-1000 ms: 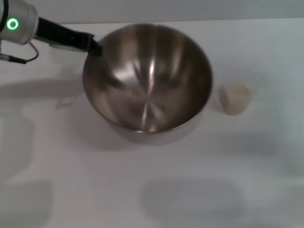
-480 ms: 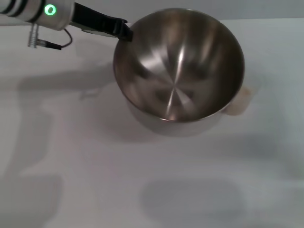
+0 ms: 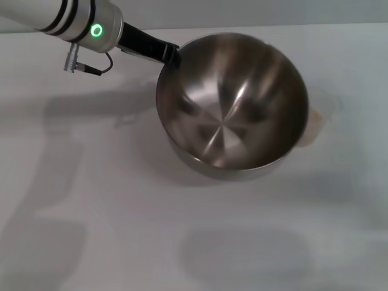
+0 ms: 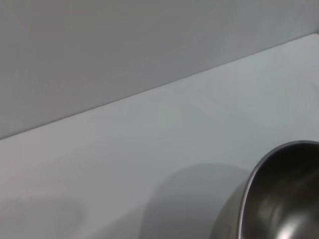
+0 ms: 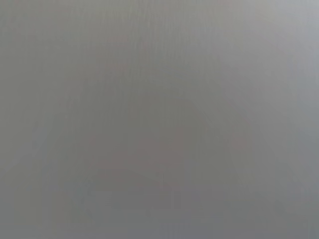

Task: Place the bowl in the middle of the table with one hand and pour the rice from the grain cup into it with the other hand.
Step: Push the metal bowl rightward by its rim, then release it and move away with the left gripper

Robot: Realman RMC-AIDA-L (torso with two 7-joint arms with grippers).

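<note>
With its fingers clamped on the far-left rim, the left gripper (image 3: 172, 56) holds the bowl (image 3: 233, 103) tilted over the table (image 3: 121, 206) — bowl sits mid-table. Grain cup (image 3: 315, 124) with rice pokes out just beside the bowl's right edge, mostly hidden. Right gripper — out of sight.
</note>
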